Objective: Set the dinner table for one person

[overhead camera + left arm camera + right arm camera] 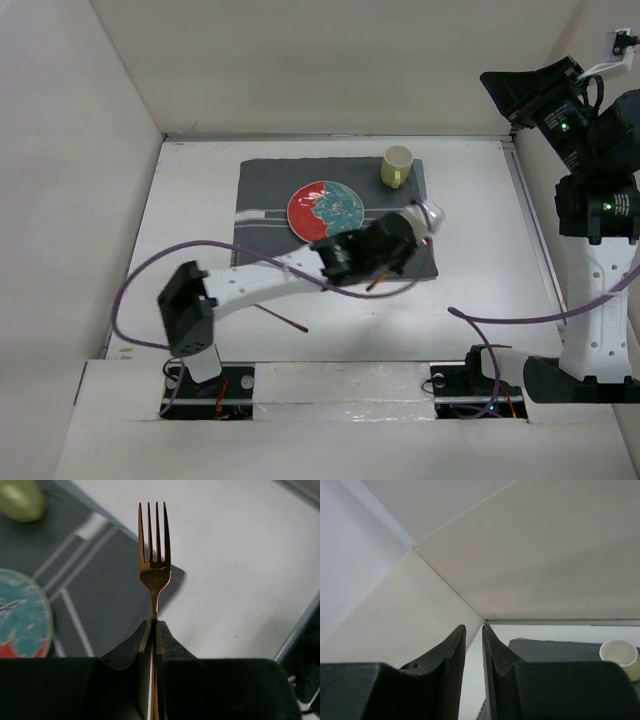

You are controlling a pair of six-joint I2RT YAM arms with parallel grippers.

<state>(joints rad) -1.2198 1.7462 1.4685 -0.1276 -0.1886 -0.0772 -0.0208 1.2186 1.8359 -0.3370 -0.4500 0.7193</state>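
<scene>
My left gripper [415,222] [154,621] is shut on the handle of a copper-coloured fork [155,565], held above the right edge of the dark grey striped placemat [265,185] [100,590]. The tines [431,213] point away from the gripper, over the mat's corner and the white dinner table [480,230] [240,555]. A red and teal plate [325,210] [20,610] lies on the mat, left of the gripper. A pale yellow-green cup [397,166] [20,500] stands at the mat's far right corner. My right gripper [497,85] [474,626] is raised at the far right, nearly shut and empty.
A thin copper-coloured utensil [281,318] lies on the table in front of the mat, near the left arm. White side panels [100,200] enclose the table on the left, back and right. The right wrist view shows the cup [620,655] and the mat [545,647] far below.
</scene>
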